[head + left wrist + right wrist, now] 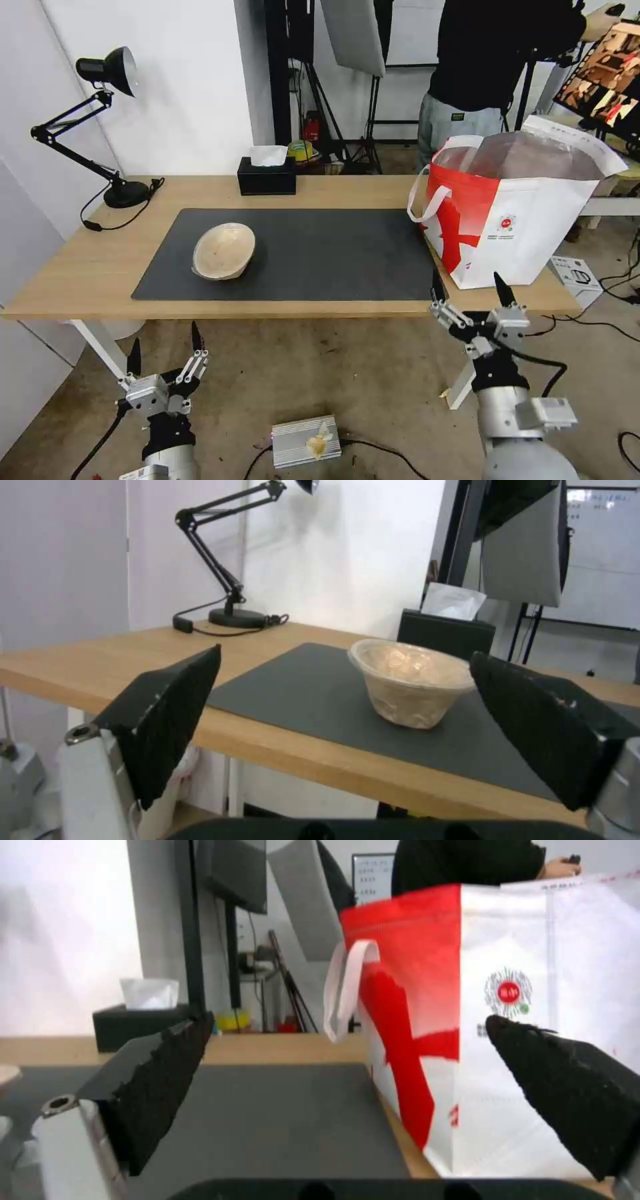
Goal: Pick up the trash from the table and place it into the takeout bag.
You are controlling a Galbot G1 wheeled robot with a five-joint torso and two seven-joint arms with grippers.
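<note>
A beige lidded paper bowl (224,251) (409,686), the trash in view, sits on the left half of the dark grey mat (320,257) on the light-wood table (93,267). The white and red takeout bag (513,213) (480,1040) stands open at the table's right end, its foil lining showing. My left gripper (164,345) (347,725) is held open short of the table's front edge, above the height of its top, in front of the bowl and apart from it. Open as well, my right gripper (470,288) (347,1090) is at the front edge just before the bag, holding nothing.
A black tissue box (267,175) stands at the back of the table and a black desk lamp (107,127) at the back left. A person stands behind the bag. A silver box (305,441) and cables lie on the floor.
</note>
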